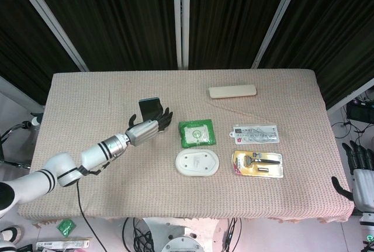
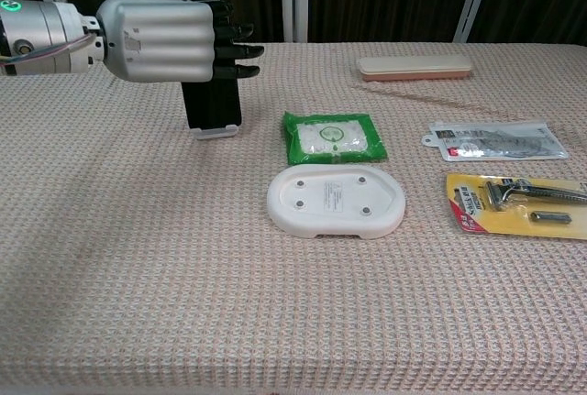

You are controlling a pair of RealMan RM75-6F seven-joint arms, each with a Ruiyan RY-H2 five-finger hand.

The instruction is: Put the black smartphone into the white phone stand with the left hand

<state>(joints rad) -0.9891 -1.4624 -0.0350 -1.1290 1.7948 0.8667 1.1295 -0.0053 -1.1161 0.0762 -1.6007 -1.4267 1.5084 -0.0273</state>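
Black smartphone (image 2: 210, 104) standing on end in the white phone stand (image 2: 215, 131), left of the table (image 1: 82, 164) centre and nearer the far edge; long axis close to vertical, leaning back slightly, lower end seated in the stand, upper end partly masked by the fingers in the chest view. Dark face turned toward the near edge. Left robot hand (image 2: 167, 38) level with the upper part of the phone, fingers (image 1: 162, 118) spread and extended toward the right edge, holding nothing; contact between fingers and phone apparently absent, though not settled by either view. Right robot hand (image 1: 360, 176) beyond the near right corner, off the table, fingers extended, nothing held. Green packet (image 2: 332, 137) just right of the stand. White oval pad (image 2: 336, 202) in front of the packet, toward the near edge. Beige case (image 1: 232, 91) near the far edge. Clear sachet (image 1: 255, 133) and yellow razor pack (image 1: 258, 164) toward the right edge, the sachet behind the pack.
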